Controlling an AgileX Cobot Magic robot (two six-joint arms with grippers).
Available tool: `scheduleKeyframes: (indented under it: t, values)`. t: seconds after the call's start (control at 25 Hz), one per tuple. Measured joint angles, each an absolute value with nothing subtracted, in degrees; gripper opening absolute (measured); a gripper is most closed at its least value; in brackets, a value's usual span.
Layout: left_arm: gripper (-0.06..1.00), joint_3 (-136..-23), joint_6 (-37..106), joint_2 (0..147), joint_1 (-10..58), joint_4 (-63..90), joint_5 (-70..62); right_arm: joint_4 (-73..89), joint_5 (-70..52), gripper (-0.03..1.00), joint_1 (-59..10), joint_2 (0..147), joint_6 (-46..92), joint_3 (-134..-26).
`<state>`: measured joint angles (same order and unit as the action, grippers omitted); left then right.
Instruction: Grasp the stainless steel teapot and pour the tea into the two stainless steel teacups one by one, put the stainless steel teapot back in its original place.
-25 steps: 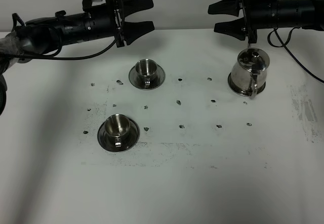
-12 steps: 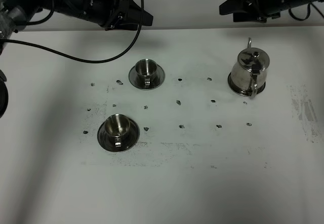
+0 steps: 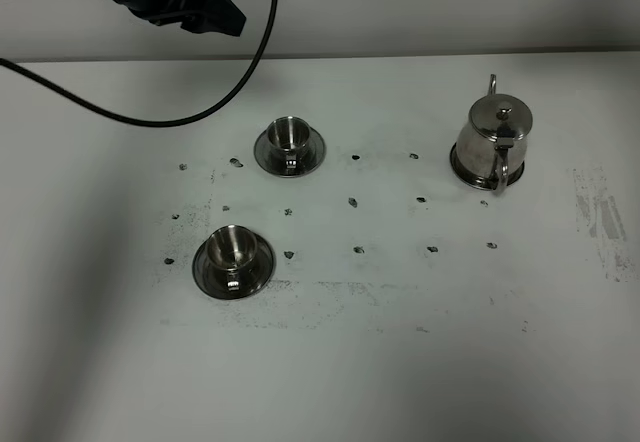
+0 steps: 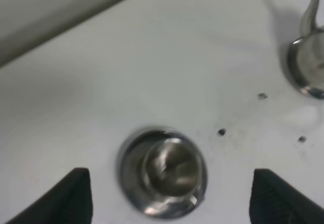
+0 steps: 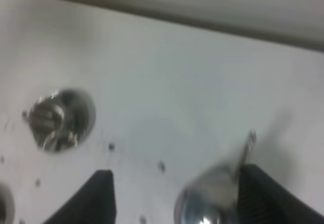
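Teapot (image 3: 492,142) upright on tray (image 3: 460,174) at far right, far cup (image 3: 289,135) and near cup (image 3: 233,246) on saucers left of centre, left gripper (image 4: 169,196) and right gripper (image 5: 178,183) raised, jaws released, spread wide

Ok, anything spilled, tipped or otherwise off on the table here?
Nothing tipped: teapot upright on its tray, far cup and near cup upright on saucers. Only dark specks scattered on the table between them and a grey smudge right of the teapot look odd; stains or spills, cannot tell.
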<state>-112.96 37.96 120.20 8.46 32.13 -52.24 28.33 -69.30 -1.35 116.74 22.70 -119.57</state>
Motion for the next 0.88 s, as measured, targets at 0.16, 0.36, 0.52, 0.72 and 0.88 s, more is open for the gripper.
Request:
scheduleKeyframes:
  t: [0.16,0.36,0.52,0.72,0.88]
  values:
    - [0.63,-97.3,40.4,106.9,8.8,31.8,-44.4,25.5,-61.6,0.49,-2.7,103.2,24.6,-101.4]
    - [0.63,-81.3,39.5,90.7,8.8,28.4,-36.4,24.8,-55.4,0.49,-2.8,91.7,25.3,-86.3]
    - [0.63,-70.8,30.9,78.1,8.8,18.2,-33.7,25.0,-51.3,0.49,-3.4,86.6,25.3,-77.2]
    - [0.63,-60.3,14.4,64.4,8.8,1.1,-33.5,24.7,-43.2,0.49,-4.6,82.5,23.2,-67.7]
    - [0.63,-53.7,5.7,54.5,8.8,-7.1,-36.3,24.3,-40.1,0.49,-5.9,81.7,20.7,-64.7]
